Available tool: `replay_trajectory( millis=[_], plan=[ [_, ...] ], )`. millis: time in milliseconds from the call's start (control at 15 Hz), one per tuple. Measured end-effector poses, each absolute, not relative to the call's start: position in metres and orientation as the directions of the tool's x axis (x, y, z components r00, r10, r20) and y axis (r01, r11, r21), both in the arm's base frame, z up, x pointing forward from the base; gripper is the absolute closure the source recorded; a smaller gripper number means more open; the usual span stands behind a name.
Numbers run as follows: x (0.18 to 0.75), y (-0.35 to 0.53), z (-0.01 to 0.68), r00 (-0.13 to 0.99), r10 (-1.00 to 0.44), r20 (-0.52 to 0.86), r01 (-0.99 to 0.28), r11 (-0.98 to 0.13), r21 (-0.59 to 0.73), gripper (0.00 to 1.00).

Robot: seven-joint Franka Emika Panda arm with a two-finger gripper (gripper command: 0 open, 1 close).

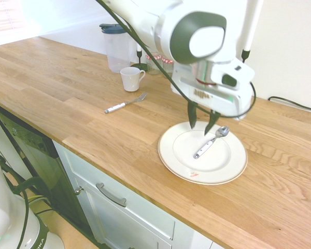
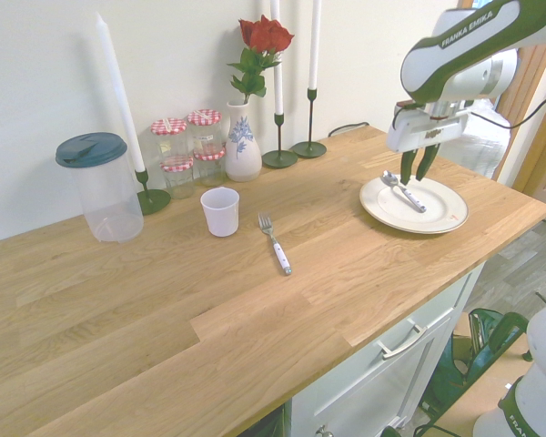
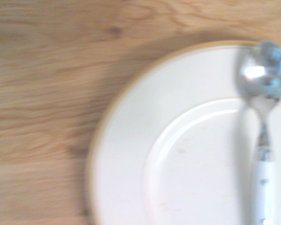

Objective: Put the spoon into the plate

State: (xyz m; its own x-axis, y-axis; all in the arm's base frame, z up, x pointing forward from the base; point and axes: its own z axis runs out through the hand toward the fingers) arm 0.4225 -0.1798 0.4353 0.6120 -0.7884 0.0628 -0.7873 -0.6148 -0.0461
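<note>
Fingers (image 1: 201, 121) apart, empty, above plate (image 1: 171, 158). Spoon (image 1: 210, 141) on it: light, stiff, slick metal; prob best gripped mid white handle.

Opposing wide views, close wrist view

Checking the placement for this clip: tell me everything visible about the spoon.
The spoon is small, with a shiny round metal bowl and a white handle. It lies flat on the white gold-rimmed plate, bowl near the far rim, handle angled toward the plate's centre. Only the plate touches it; the gripper hangs above it, fingers apart and empty.
</note>
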Motion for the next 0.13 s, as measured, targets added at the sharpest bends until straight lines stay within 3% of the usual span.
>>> replay_trajectory(
  millis=[133],
  plan=[
    [0.411, -0.096, 0.448, 0.669, -0.741, 0.061, -0.741, -0.671, -0.036, 0.0]
  ],
)
